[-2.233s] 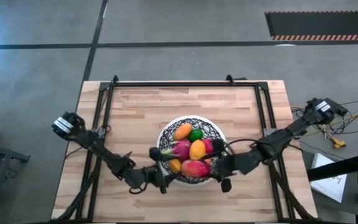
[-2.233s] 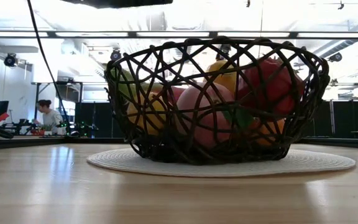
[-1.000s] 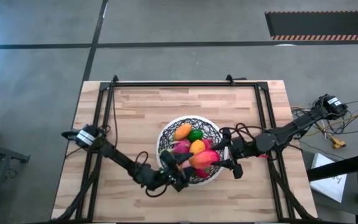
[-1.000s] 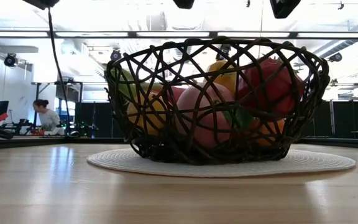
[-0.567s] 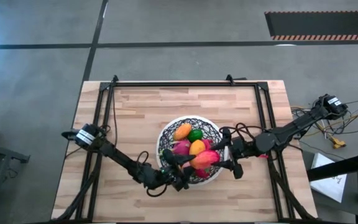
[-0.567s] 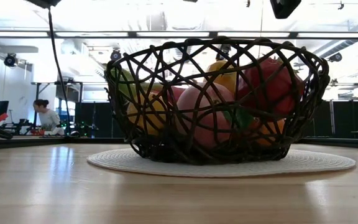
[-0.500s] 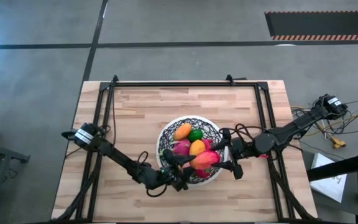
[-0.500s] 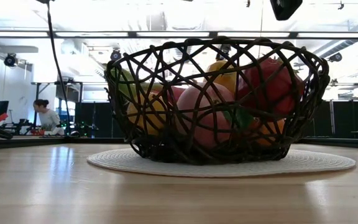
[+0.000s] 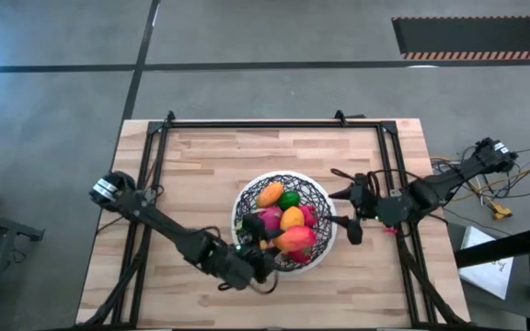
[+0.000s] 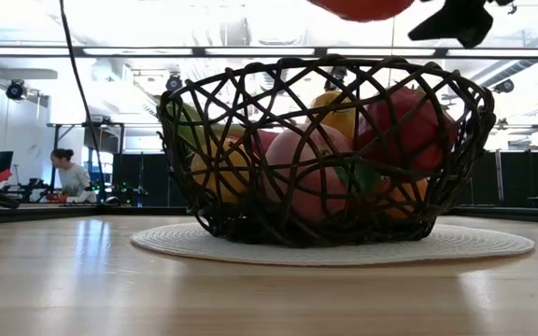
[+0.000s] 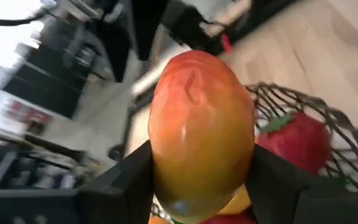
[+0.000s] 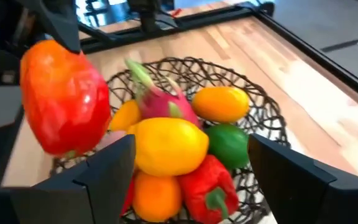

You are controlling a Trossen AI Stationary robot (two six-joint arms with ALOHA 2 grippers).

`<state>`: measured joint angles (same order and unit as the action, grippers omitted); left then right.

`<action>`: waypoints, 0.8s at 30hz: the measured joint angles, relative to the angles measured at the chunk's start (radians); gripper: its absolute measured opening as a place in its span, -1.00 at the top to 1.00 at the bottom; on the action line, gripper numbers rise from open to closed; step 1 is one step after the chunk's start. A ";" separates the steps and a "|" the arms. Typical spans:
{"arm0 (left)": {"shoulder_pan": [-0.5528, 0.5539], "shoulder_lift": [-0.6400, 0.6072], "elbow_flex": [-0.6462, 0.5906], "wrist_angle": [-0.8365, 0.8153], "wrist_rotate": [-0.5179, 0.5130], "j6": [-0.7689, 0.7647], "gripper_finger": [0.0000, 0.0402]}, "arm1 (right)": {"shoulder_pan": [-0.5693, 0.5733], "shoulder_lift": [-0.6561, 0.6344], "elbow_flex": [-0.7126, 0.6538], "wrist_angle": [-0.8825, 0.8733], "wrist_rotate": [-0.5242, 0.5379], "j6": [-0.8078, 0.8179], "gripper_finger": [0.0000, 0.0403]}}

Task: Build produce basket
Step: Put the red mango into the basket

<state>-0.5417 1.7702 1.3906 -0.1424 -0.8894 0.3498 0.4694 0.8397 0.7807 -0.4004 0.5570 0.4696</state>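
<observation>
The black wire basket [image 9: 313,188] stands on a white round mat in the middle of the table and holds several produce pieces: pink dragon fruit [image 12: 157,99], green lime [image 12: 229,144], yellow, orange and red ones. My left gripper [image 9: 270,256] is shut on a red-orange mango [image 9: 295,241] above the basket's near side. The mango's underside shows at the top of the low view [image 10: 362,7]. My right gripper [image 9: 343,213] is open and empty, just right of the basket. My left gripper pinches the mango's two opposite sides [image 11: 160,163] between its two fingers [image 11: 123,183]. The fingers come about level from the table's near left. The mango is lifted clear above the pieces in the basket, its free end pointing away from the wrist.
The basket fills the table's middle, and bare wood lies all around the mat [image 10: 474,245]. A black frame [image 9: 247,122] runs along the table's edges. A person [image 10: 68,173] sits far off in the room behind.
My right gripper has drawn back from the mango toward the table's far right. My left gripper has closed on the mango over the basket's near side and has lifted it a little; the mango's underside now shows at the top of the low view.
</observation>
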 joint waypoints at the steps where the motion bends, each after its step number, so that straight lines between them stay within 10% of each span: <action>1: 0.009 0.000 0.034 -0.070 0.038 -0.025 0.08 | 0.000 0.001 0.000 -0.006 0.002 0.002 -0.47; 24: 0.247 0.131 0.193 -0.242 0.395 -0.058 0.07 | 0.121 0.137 -0.002 -0.008 0.070 0.186 -0.14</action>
<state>-0.2947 1.9013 1.5833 -0.3843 -0.4941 0.2916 0.5900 0.9769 0.7784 -0.4085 0.6273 0.6557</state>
